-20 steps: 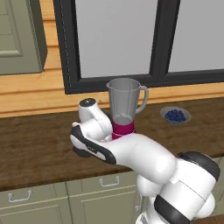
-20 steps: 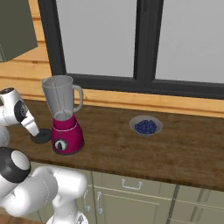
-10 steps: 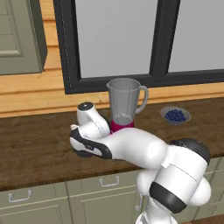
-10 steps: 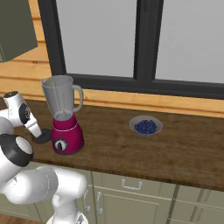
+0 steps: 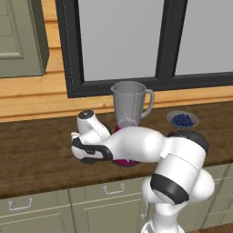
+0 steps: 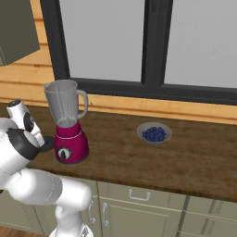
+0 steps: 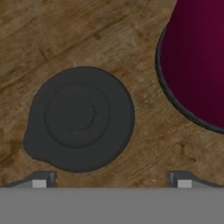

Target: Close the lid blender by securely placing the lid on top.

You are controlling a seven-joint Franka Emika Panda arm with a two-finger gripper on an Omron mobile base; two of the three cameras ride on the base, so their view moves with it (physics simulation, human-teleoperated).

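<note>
Here, hand view giving us lid (image 7: 79, 118) lying flat on wooden worktop (image 7: 87, 35), just beside blender (image 7: 197, 61) base. Base views giving us open-topped jar and blueberry bowl (image 6: 154, 134) well apart. We are holding gripper (image 7: 111, 180) spread wide over lid, gripping nothing.

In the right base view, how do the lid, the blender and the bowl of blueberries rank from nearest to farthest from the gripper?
1. The lid, on the counter just under the open gripper.
2. The blender, standing beside the lid, to its right.
3. The bowl of blueberries, far right on the counter.
</note>
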